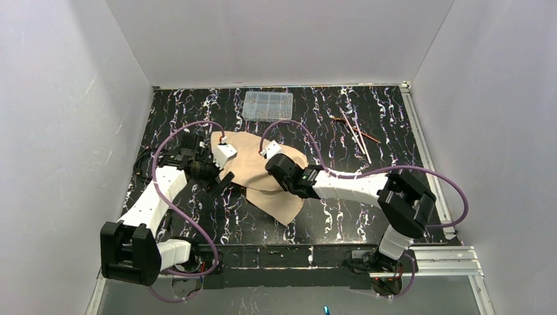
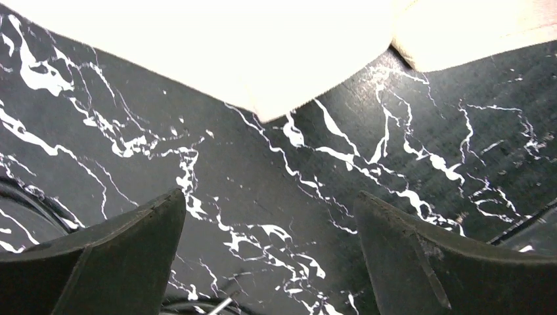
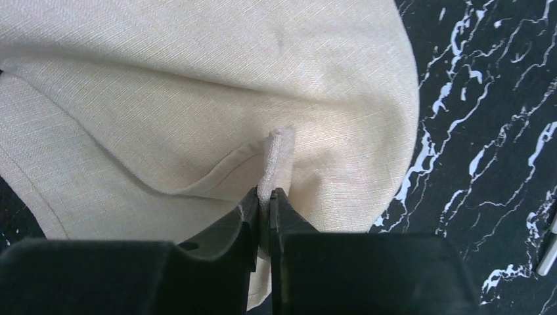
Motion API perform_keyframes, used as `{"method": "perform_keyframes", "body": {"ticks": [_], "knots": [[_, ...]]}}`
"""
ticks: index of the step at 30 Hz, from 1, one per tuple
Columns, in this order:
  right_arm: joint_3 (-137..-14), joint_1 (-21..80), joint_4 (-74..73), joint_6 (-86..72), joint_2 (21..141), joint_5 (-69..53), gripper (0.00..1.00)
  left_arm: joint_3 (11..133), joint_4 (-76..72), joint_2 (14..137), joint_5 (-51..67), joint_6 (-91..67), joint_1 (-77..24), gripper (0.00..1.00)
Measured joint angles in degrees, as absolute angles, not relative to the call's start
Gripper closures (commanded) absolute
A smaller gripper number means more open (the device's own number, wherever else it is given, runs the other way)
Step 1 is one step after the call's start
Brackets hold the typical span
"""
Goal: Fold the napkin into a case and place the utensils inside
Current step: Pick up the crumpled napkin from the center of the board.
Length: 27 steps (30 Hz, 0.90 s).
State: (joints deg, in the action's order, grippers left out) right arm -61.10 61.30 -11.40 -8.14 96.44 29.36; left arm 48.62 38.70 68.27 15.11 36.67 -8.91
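The top external camera sits high above and behind the arm bases. It faces down and forward, far enough off to take in the whole table [image 1: 341,226], with the napkin [image 1: 253,164] near centre. The left wrist camera looks past the left gripper [image 2: 268,197] at the marbled tabletop from close by, and the napkin's edge runs from 10 to 2 o'clock. The right wrist camera is closer still, with the right gripper [image 3: 266,197] at 6 o'clock and cloth filling 9 to 1 o'clock. All three views share the napkin and the table.
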Motion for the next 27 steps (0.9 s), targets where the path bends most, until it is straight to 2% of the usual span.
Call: {"method": "perform_keyframes", "body": {"ticks": [4,12,14,18,22,24,27], "knots": [[-61.06,61.12,-11.42,-7.92,94.87,31.22,0.89,47.75,34.59,70.19,11.97,36.69,-12.56,0.04],[-57.63,58.46,-10.85,-9.15,86.7,31.73,0.89,46.54,26.37,75.68,4.4,36.67,-17.91,0.25],[-56.95,57.71,-10.7,-9.45,85.14,31.7,0.89,46.54,24.23,77.47,2.39,36.71,-18.2,0.33],[-55.35,57.06,-10.41,-10.31,82.96,31.27,0.9,46.65,21.52,80.49,-0.86,36.91,-18.24,0.6],[-54.06,56.66,-10.5,-10.87,81.89,30.7,0.9,46.98,19.68,82.21,-2.61,36.82,-18.24,0.79],[-53.65,56.23,-10.57,-11.35,80.9,30.39,0.9,47.51,19.92,82.24,-2.55,36.64,-18.24,0.99],[-53.56,55.0,-10.55,-11.92,78.83,30.0,0.91,49.32,20.4,82.17,-2.0,35.83,-18.24,1.0]]}}
